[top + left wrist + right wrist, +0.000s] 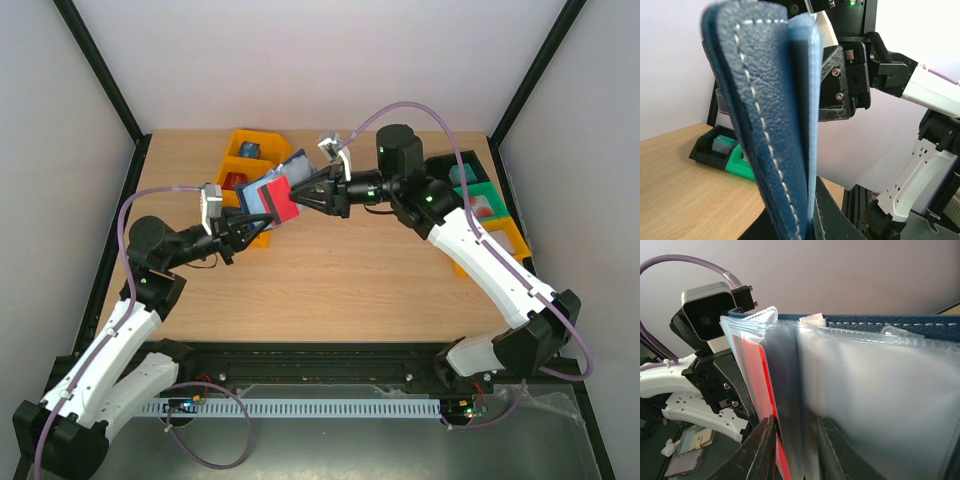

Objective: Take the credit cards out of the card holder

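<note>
The card holder [268, 190], navy with white stitching, is held in the air over the table between both arms. It fills the left wrist view [765, 135], edge-on, light blue inside. My left gripper [243, 222] is shut on its lower edge [810, 220]. Its clear plastic sleeves [865, 400] fan open in the right wrist view. A red credit card [284, 204] sticks out of one sleeve [756, 375]. My right gripper [306, 194] is opening around that red card and the sleeve beside it [795, 450]. No other cards can be made out.
A yellow compartment bin [262, 146] with small items stands behind the card holder. Black, green and yellow bins [484, 203] stand at the right, and also show in the left wrist view [722, 150]. Bare wood table [340, 290] lies below the grippers.
</note>
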Robot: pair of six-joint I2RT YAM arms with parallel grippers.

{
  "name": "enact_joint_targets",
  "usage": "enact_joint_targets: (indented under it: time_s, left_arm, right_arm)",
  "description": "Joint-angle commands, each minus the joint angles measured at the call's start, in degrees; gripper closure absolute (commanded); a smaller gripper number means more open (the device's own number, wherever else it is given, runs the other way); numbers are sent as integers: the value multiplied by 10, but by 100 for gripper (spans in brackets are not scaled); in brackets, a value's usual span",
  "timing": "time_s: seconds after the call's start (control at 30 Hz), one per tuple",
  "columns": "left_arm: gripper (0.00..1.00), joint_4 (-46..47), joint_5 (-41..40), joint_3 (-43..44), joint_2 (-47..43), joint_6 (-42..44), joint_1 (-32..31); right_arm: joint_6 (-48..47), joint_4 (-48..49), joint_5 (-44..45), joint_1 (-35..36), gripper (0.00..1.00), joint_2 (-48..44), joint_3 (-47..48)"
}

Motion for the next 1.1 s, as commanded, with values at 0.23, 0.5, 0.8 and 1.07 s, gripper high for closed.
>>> enact_joint_targets:
  time_s: [0.23, 0.5, 0.8, 1.07]
  left_arm:
    - [98, 37, 12, 10, 2, 23, -2]
    - [98, 38, 12, 7, -2, 24, -2]
    - [98, 29, 12, 6, -9, 27, -2]
    - [98, 32, 12, 5, -9, 27, -2]
  right_arm:
    - [-20, -37, 34, -1, 69, 2, 23]
    - [-6, -1, 32, 29, 67, 20, 24]
    - [-12, 12, -18, 10, 64, -4, 20]
    - [15, 27, -24, -16, 63, -22, 3]
